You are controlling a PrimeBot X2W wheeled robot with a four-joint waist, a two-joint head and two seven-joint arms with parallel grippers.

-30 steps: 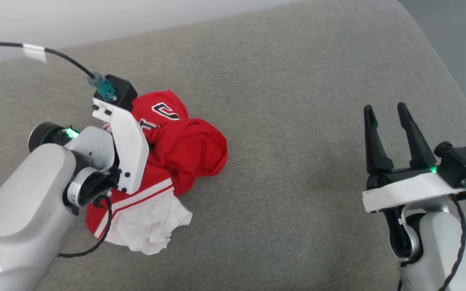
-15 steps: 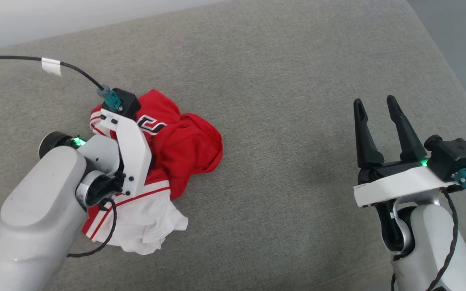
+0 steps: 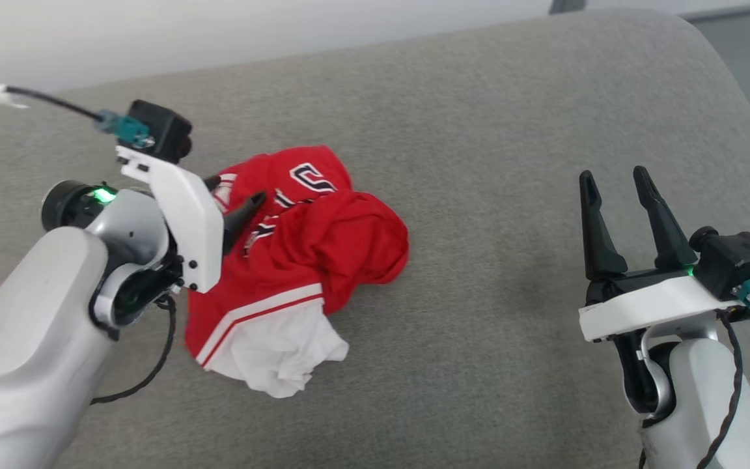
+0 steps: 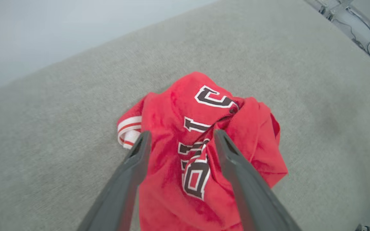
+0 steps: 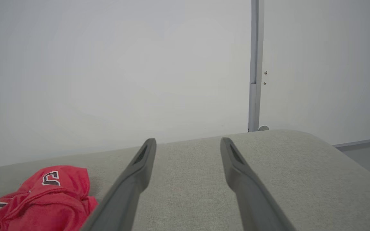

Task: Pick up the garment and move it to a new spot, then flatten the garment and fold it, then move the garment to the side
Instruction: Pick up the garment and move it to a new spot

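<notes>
The garment (image 3: pixel 310 260) is a red jersey lying in a crumpled heap on the grey cushion, its white sleeve (image 3: pixel 277 358) at the near end and black lettering on top. My left gripper (image 3: pixel 237 189) stands open just over the heap's upper left part, with nothing between its fingers. The left wrist view looks down on the garment (image 4: pixel 172 102), lettering showing between my left gripper's (image 4: pixel 182 132) spread fingers. My right gripper (image 3: pixel 612 174) is open and empty far to the right, well apart from the cloth. The right wrist view has the garment (image 5: pixel 43 192) at its lower left, beyond my right gripper (image 5: pixel 188 140).
The grey upholstered surface (image 3: pixel 492 130) curves away at its right edge (image 3: pixel 746 117), with floor beyond. A pale wall (image 3: pixel 219 26) runs behind it. A black cable (image 3: pixel 43 98) trails from the left wrist camera. A metal post (image 5: pixel 255 64) stands against the wall.
My left gripper has opened and let go of the garment, which stays heaped on the cushion. The head camera has shifted, so the whole picture has moved. The right gripper stays open.
</notes>
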